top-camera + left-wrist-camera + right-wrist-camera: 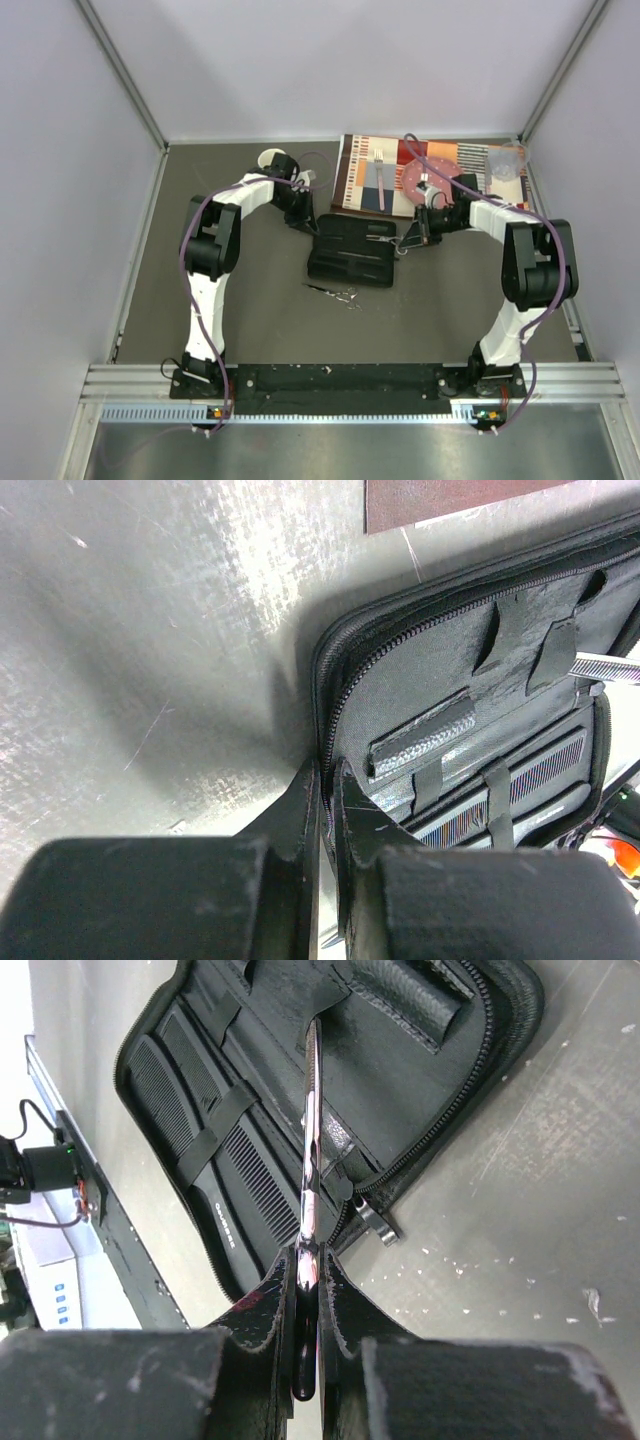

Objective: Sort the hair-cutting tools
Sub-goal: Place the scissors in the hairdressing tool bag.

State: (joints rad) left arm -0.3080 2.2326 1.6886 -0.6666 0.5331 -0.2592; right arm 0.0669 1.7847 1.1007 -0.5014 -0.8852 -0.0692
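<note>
A robotics lab cell. White walls (60,200) in metal frames box a grey table (260,320); an aluminium rail (130,378) carries two arms (205,290).

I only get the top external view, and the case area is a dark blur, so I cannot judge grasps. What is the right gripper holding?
Observer: The right gripper is shut on silver scissors, tips aimed into the open case.
Operator: And the left?
Observer: The left gripper pinches the case's zip edge.
Operator: Anything packed yet?
Observer: A black comb lies strapped in the case's other half.
</note>
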